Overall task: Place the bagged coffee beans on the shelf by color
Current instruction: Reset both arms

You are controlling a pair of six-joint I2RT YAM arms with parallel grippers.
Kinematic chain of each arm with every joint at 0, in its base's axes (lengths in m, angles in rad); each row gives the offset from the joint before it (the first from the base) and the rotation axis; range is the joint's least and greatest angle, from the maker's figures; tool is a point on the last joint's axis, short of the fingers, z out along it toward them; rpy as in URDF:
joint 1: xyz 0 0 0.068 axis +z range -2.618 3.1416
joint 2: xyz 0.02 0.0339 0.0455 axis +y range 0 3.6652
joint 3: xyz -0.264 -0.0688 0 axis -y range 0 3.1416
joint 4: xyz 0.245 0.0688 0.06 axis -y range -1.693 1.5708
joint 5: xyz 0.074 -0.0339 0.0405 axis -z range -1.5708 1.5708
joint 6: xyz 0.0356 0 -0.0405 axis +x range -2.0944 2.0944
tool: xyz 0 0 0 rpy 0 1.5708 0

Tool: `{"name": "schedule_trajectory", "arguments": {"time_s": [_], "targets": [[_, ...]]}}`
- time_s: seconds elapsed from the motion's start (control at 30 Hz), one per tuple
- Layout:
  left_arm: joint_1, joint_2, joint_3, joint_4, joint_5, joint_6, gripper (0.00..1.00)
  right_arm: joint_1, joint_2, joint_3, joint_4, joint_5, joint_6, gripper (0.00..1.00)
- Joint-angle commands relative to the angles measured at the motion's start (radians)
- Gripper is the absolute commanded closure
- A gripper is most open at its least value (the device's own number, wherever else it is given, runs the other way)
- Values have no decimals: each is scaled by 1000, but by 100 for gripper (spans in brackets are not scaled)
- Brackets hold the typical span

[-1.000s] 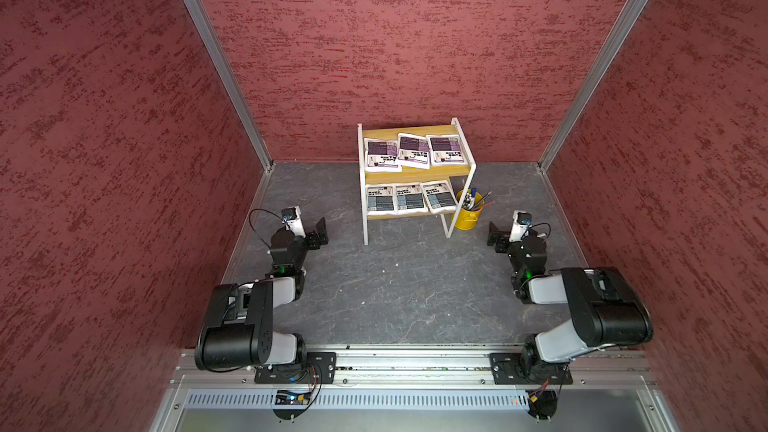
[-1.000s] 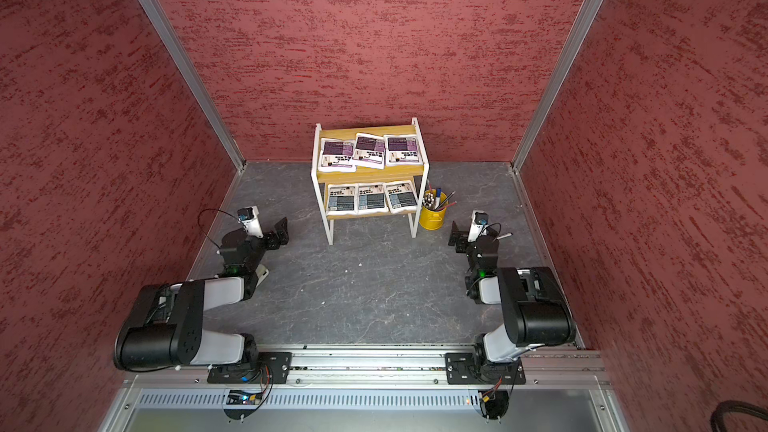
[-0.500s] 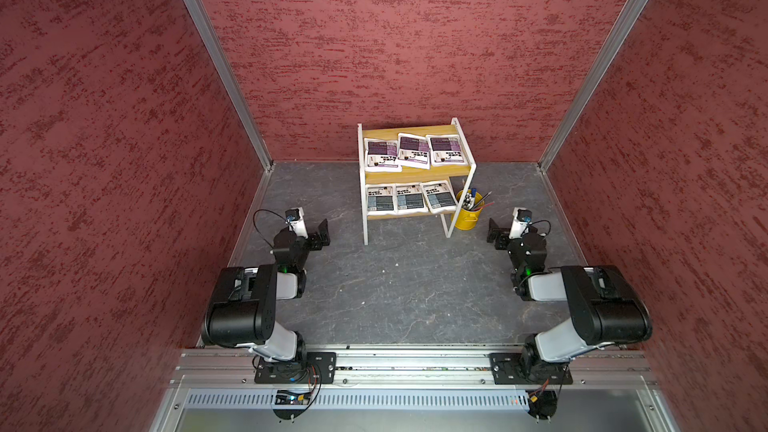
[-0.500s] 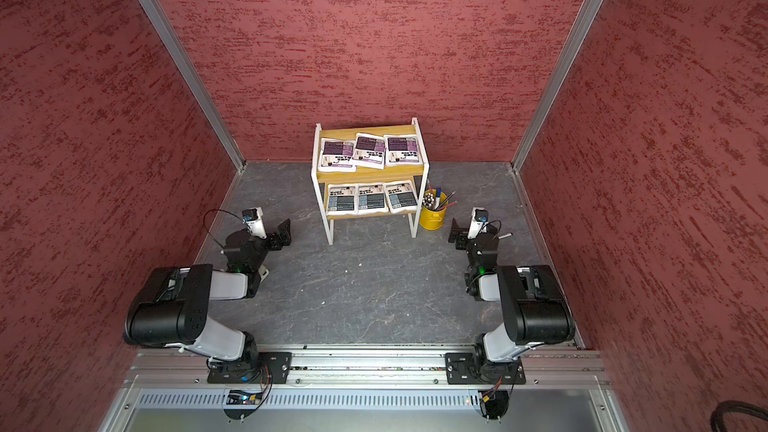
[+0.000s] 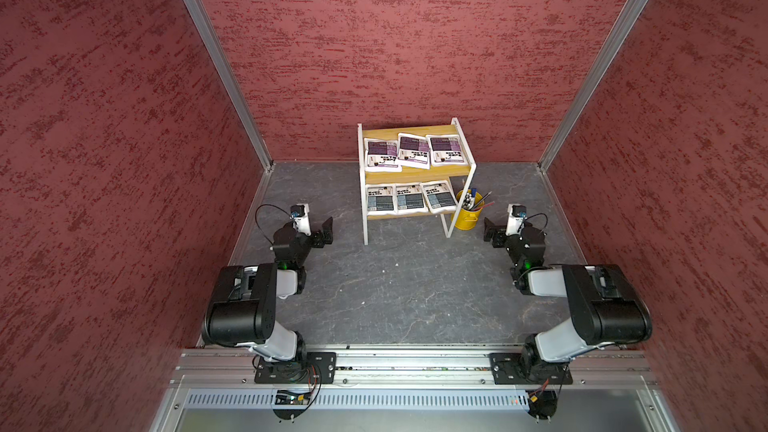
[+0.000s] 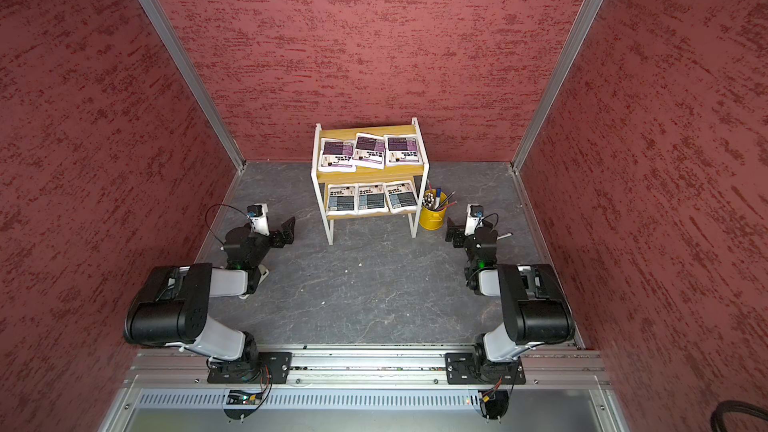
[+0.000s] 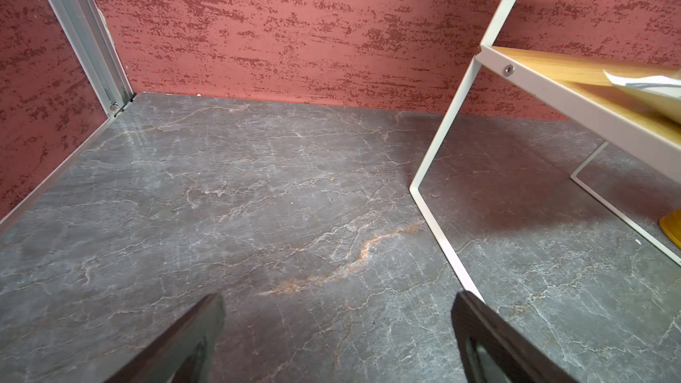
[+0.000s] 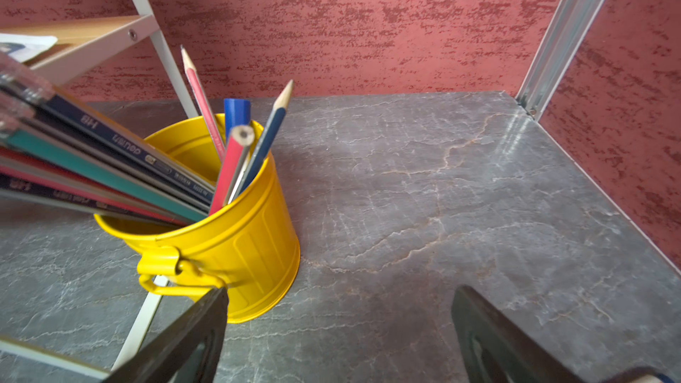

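Note:
The shelf stands at the back wall. Three purple-labelled bagged coffee beans lie on its top board. Three grey-blue ones lie on the lower board. My left gripper hovers low over the floor, left of the shelf, open and empty. My right gripper is right of the shelf, open and empty. The shelf's white leg shows in the left wrist view.
A yellow pen cup full of pencils stands by the shelf's right front leg, close to my right gripper's finger. Red walls enclose the grey stone floor. A metal rail carries both arm bases.
The left arm's elbow has swung in and its gripper edged slightly toward the shelf. The right arm and the bags have hardly moved.

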Motion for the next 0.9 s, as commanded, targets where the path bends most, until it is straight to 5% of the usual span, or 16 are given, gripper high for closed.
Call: {"name": "schedule_trajectory", "arguments": {"time_s": [0.0, 0.17, 0.87], "targets": [[-5, 3, 16, -14, 13, 23, 0, -7, 4, 21, -16, -22, -13, 2], [-16, 3, 19, -23, -77, 1, 0, -6, 1, 14, -8, -20, -14, 2], [-16, 2, 17, -20, -79, 0, 0, -7, 3, 19, -15, -20, -15, 2]]}}
